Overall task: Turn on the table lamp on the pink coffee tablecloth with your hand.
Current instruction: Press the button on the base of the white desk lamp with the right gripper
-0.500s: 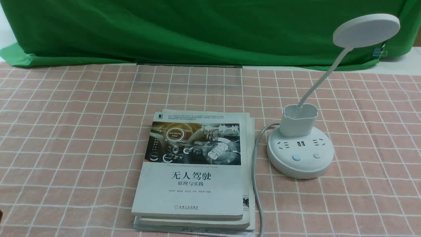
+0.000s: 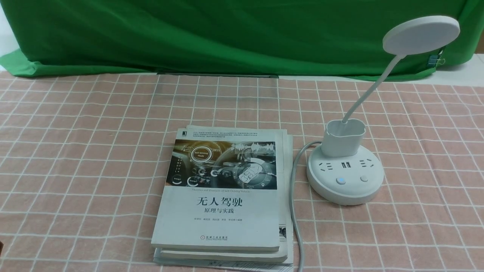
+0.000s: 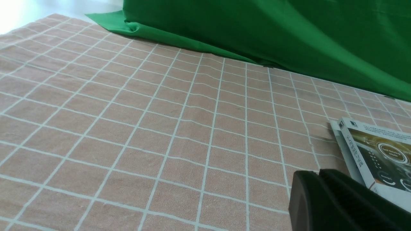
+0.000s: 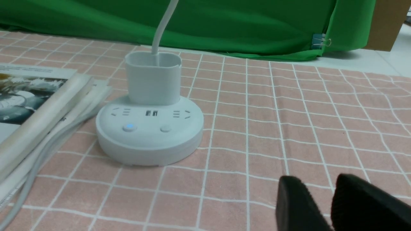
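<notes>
Nothing has moved since the earlier frame: every item lies where it did, and no arm shows in the front view. At the right of that view the white plastic table lamp (image 2: 343, 143) stands on the salmon-pink tablecloth with thin white grid lines (image 2: 94, 151). Its flat disc head (image 2: 421, 34) sits in the upper right corner against the plain green backdrop cloth (image 2: 227, 34). Its round base (image 2: 345, 192) carries two small buttons near the front edge: the left button (image 2: 341, 180) glows blue, and the right button (image 2: 364, 178) is unlit. A grey cable (image 2: 294, 211) runs from the base to the bottom edge, just beside a stack of white paperback books (image 2: 223, 196) at centre.

The left wrist view shows the black left gripper (image 3: 319, 175) low over bare cloth near a corner of the books. Its jaws are together, with only a seam between them. The lamp is out of this view.

The right wrist view shows the black right gripper (image 4: 330, 192) near the base but not touching it, on the side away from the books. Its jaws are slightly apart, cloth shows between them, and they hold nothing.

The lamp is probably light, rigid plastic that may slide on the soft cloth, and its thin neck will flex. No grasp seems needed: a fingertip should press straight down on a button, probably the unlit one, rather than push sideways.
</notes>
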Motion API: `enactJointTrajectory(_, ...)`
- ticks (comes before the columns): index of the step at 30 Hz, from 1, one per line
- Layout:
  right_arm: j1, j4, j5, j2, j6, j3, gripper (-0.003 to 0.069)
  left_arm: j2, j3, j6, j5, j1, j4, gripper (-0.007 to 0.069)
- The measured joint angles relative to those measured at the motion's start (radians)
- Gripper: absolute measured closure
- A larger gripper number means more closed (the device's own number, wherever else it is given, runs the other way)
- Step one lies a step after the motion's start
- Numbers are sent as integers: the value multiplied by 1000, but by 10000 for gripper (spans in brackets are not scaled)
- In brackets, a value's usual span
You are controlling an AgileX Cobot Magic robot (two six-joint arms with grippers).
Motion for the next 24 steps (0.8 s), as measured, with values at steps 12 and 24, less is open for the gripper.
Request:
enactJointTrajectory(12,0,0,1,0,0,0,419,0,1,0,0,0,0,606)
enactJointTrajectory(24,0,0,-222,0,239,0,419,0,1,0,0,0,0,606)
